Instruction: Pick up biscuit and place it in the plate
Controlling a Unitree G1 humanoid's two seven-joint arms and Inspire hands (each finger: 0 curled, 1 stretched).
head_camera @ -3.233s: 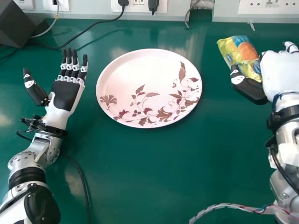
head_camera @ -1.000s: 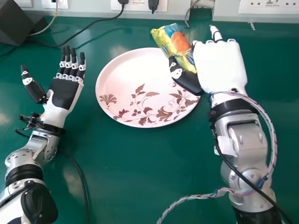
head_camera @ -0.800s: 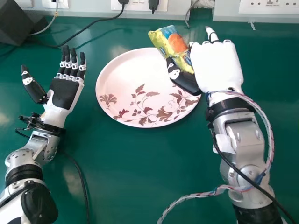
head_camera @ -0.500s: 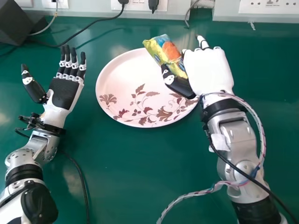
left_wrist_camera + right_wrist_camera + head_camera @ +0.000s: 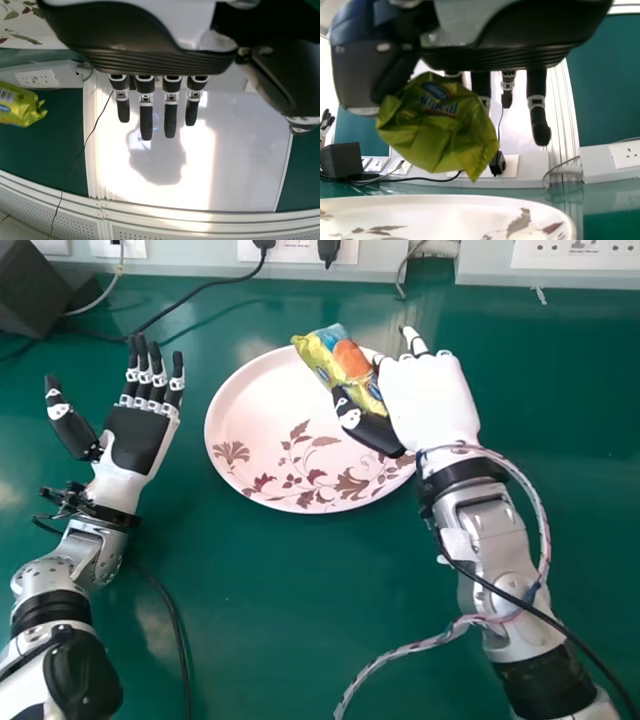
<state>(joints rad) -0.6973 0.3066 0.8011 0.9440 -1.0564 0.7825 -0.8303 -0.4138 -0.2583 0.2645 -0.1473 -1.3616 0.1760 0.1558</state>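
Observation:
In the head view my right hand point(image 5: 430, 400) holds the yellow biscuit packet point(image 5: 340, 365) between thumb and fingers, over the right part of the white plate point(image 5: 265, 405) with brown leaf patterns. The right wrist view has the packet point(image 5: 440, 127) pinched under my right hand point(image 5: 485, 30), above the far part of the plate point(image 5: 445, 210). Left of the plate, my left hand point(image 5: 138, 440) lies palm up with straight fingers, holding nothing; the left wrist view has those fingers of my left hand point(image 5: 146, 107) extended, and the packet point(image 5: 20, 107) off to one side.
A black box point(image 5: 35, 290) stands at the back left of the green table point(image 5: 290, 610), with a black cable point(image 5: 185, 305) running from it to wall sockets point(image 5: 295, 252). A twisted wire point(image 5: 400, 650) trails from my right arm over the table.
My right hand has carried the packet leftward from right of the plate to over it, lately also shifting a little toward the near side. The left hand has stayed almost still.

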